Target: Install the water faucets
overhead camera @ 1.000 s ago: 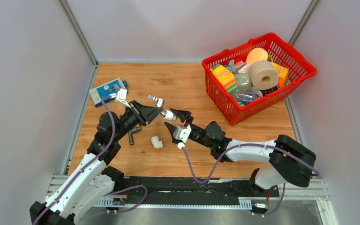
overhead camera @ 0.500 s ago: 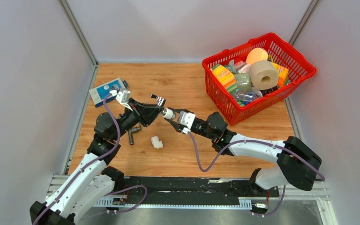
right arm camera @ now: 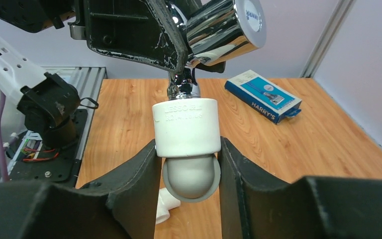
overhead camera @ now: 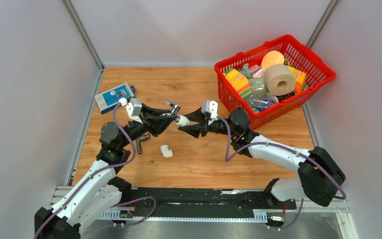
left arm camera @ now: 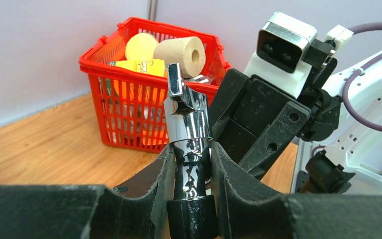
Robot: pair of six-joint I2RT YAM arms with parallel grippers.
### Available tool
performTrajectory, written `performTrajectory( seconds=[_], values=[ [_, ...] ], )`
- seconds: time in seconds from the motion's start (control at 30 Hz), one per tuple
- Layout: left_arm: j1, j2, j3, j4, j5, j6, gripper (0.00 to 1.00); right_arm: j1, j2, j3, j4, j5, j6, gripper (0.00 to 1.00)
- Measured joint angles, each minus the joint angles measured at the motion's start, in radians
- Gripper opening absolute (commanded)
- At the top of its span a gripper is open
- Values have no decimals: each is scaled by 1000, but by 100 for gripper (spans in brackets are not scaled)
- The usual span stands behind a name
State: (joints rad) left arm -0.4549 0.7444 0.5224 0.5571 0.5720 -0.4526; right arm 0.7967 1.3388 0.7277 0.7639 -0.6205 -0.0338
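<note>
The chrome faucet (left arm camera: 189,124) is clamped in the left pincer (left arm camera: 189,167), left of the red basket (overhead camera: 258,117). Its stem is met by a straight white fitting (right arm camera: 186,130), which is gripped in the right pincer (right arm camera: 189,172). The dark grey elbow pipe (overhead camera: 141,144) is laid on the table (overhead camera: 199,84), farther left of the basket.

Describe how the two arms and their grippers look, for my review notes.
Both the left arm and right arm have white shells with black joints, and a purple cable loops along each. The left gripper and right gripper are black, with thick fingers. A white camera block sits on the right wrist.
</note>
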Motion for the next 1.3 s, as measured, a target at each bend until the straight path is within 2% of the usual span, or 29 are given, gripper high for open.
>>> performTrajectory(
  seconds=[0.13,0.23,0.37,0.5,0.77,0.97,1.3],
  values=[
    [-2,-35,0,-36,-29,7,0,0,0,10,-9,-11,25,60],
    [-12,-108,-21,-66,-119,27,0,0,-8,30,-35,28,55,73],
    [-8,-164,-18,-155,-271,31,0,0,-69,31,-72,74,3,83],
    [-8,-153,44,-325,-392,-7,0,0,-141,22,-74,105,-107,86],
    [-8,-162,49,-472,-548,-263,0,23,-192,-34,-55,141,-346,87],
    [-7,-130,61,-504,-568,-414,0,111,-180,-76,-32,215,-537,87],
    [-7,-119,81,-487,-573,-523,0,213,-111,-100,71,369,-762,86]
  ],
)
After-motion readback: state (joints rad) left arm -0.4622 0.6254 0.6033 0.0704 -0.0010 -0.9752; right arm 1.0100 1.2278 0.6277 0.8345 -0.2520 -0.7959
